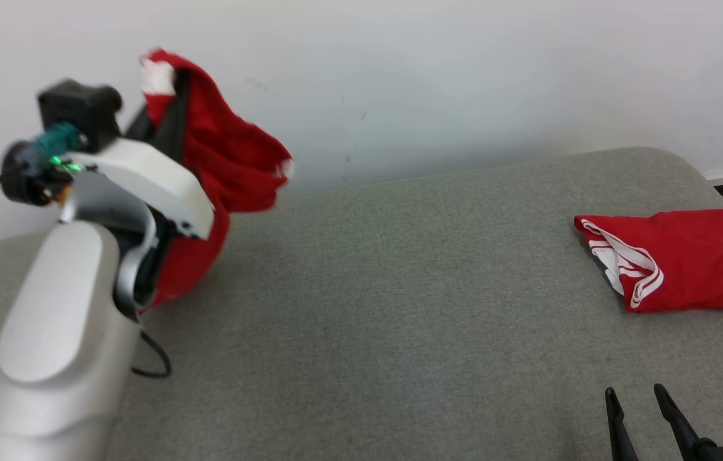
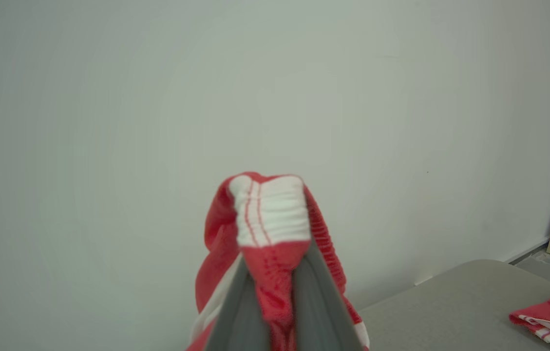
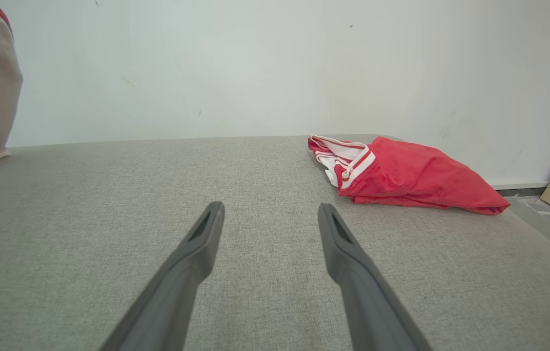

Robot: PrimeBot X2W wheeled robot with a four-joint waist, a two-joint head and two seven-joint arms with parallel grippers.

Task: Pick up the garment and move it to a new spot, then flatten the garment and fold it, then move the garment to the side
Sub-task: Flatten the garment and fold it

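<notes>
The garment [image 1: 220, 160] is lifted up, far left of the folded red cloth [image 1: 675, 259]. Our left hand [image 2: 276, 253] pinches its white band tight so we can carry it. Our right hand [image 3: 270, 214] is spread wide and empty near that cloth, ready to help.

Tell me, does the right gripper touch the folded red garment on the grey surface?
Apart. In the right wrist view, bare grey surface lies between the open right gripper and the folded red garment.

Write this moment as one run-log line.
left gripper: shut on red garment, held high | right gripper: open, empty | folded garment: lying on grey surface
</notes>
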